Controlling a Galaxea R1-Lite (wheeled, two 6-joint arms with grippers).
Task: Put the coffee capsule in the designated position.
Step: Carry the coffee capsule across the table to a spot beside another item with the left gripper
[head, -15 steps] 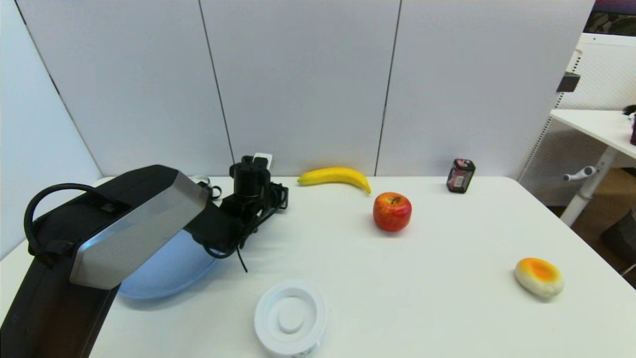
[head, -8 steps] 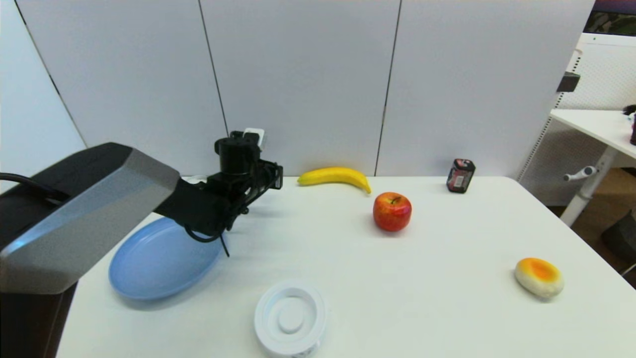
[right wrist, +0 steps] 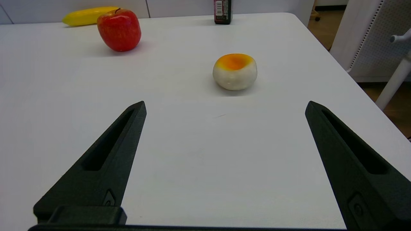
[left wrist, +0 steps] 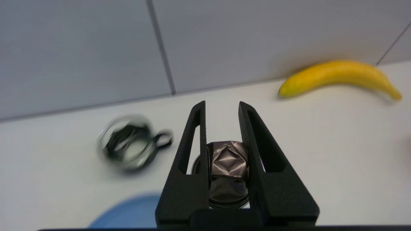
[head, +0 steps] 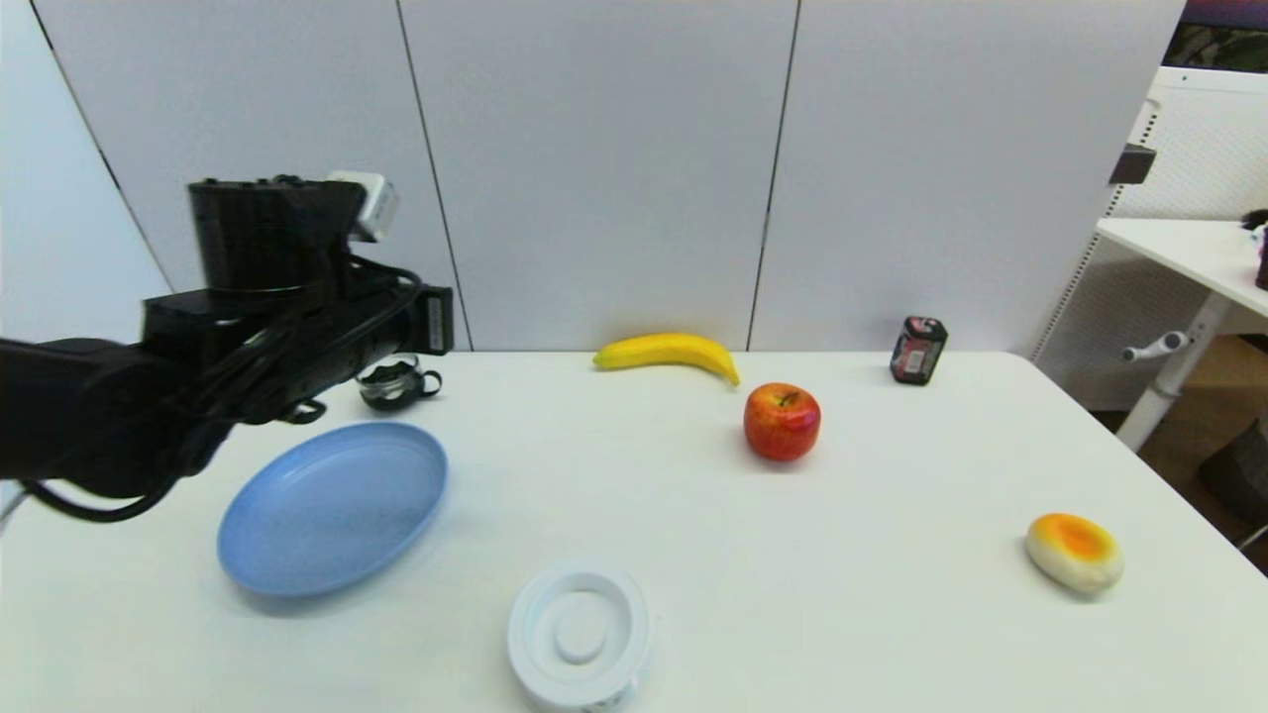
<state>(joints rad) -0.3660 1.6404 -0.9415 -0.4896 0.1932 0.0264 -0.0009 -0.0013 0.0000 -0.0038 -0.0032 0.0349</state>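
One banana, one apple, one blue plate, one glass cup. One red-labelled jar, one white round holder, one orange-topped bun, one coffee capsule.

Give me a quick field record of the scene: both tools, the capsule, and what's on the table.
left tool: shut on the coffee capsule, raised above the table's left rear
right tool: open, holding nothing, low over the table
near left tool: glass cup, blue plate
front centre: white round holder
also present: banana, apple, dark jar, orange-topped bun
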